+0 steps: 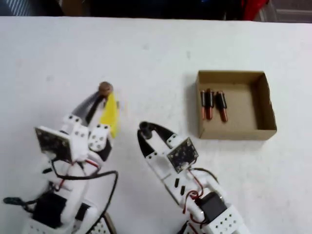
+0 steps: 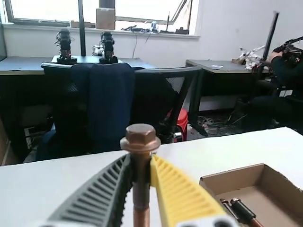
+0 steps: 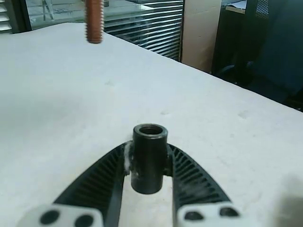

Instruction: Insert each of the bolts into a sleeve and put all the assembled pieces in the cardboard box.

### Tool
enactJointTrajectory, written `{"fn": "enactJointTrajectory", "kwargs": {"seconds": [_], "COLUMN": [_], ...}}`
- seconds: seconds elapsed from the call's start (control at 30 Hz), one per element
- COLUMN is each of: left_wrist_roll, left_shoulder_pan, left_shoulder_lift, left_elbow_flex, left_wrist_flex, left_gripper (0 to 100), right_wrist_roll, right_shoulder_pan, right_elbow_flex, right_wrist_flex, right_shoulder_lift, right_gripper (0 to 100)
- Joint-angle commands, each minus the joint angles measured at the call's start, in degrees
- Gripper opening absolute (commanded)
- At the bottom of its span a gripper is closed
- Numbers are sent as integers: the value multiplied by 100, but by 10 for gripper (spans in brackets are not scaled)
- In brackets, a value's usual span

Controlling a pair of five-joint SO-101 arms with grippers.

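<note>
Your left end effector (image 1: 104,96) holds the copper hex bolt (image 2: 139,143), your right end effector (image 1: 145,131) the black cylindrical sleeve (image 3: 150,157); align them next.

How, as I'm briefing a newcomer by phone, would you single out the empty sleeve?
Find the brown cardboard box on the white table; the arm nearest it ends in the right gripper. It clamps a short black metal sleeve. Unlike the three bolted sleeves in the box, its bore is empty.
</note>
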Motion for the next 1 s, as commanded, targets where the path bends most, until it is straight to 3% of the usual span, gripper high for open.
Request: {"fn": "enactJointTrajectory", "kwargs": {"seconds": [0.0,0.17,0.33,0.5,0.97], "left_wrist_roll": [0,976,1363,1407,1433], "left_shoulder_pan": [180,189,620,1015,971], "left_shoulder_lift": [-75,-66,-66,-75,-84], "left_elbow_flex": [123,255,396,615,941], "left_wrist_flex": [-607,-879,-888,-897,-1486], "left_gripper": [23,23,23,24,24], "right_wrist_roll": [79,79,79,79,88], "right_shoulder_pan": [4,4,4,4,-13], "right_elbow_flex": [53,53,53,53,53], "right_wrist_flex": [-13,-13,4,4,-189], "right_shoulder_lift": [-57,-57,-57,-57,-57], "right_gripper": [17,17,17,17,17]}}
